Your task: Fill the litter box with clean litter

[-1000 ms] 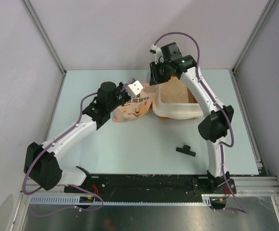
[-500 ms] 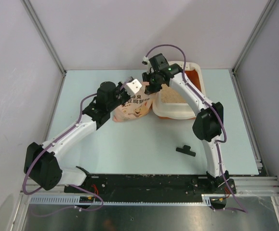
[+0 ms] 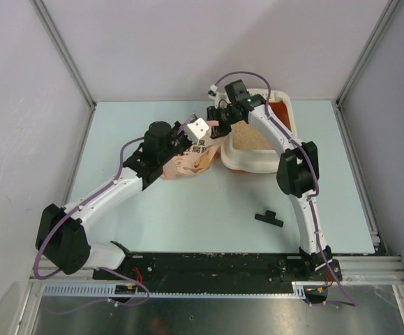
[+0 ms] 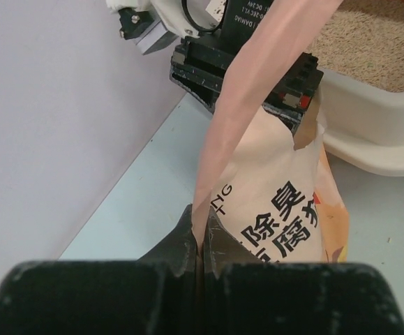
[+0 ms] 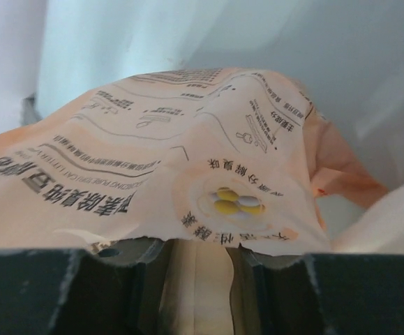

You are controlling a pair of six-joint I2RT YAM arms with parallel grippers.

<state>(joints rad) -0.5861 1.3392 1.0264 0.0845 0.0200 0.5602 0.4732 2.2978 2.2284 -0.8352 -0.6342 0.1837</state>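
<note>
The pink-peach litter bag (image 3: pixel 191 159) stands on the table just left of the litter box (image 3: pixel 280 162), which holds tan litter (image 3: pixel 247 139). My left gripper (image 3: pixel 185 139) is shut on the bag's side edge; in the left wrist view the jaws (image 4: pixel 202 241) pinch a taut fold of the bag (image 4: pixel 278 202). My right gripper (image 3: pixel 219 120) is at the bag's torn top, by the box's left rim. In the right wrist view the bag (image 5: pixel 188 153) fills the frame and its torn edge lies between the parted fingers of the right gripper (image 5: pixel 198 279). The box rim (image 4: pixel 369 143) and litter (image 4: pixel 379 42) show behind the bag in the left wrist view.
A small black clip (image 3: pixel 268 218) lies on the table in front of the box, near the right arm. The enclosure's grey walls and metal posts (image 3: pixel 62 52) stand close on the left, back and right. The right gripper's body (image 4: pixel 247 66) sits just beyond the bag's top.
My right gripper has swung left from above the litter box's far end to the bag's torn top. The left gripper has barely moved and still holds the bag's edge.
</note>
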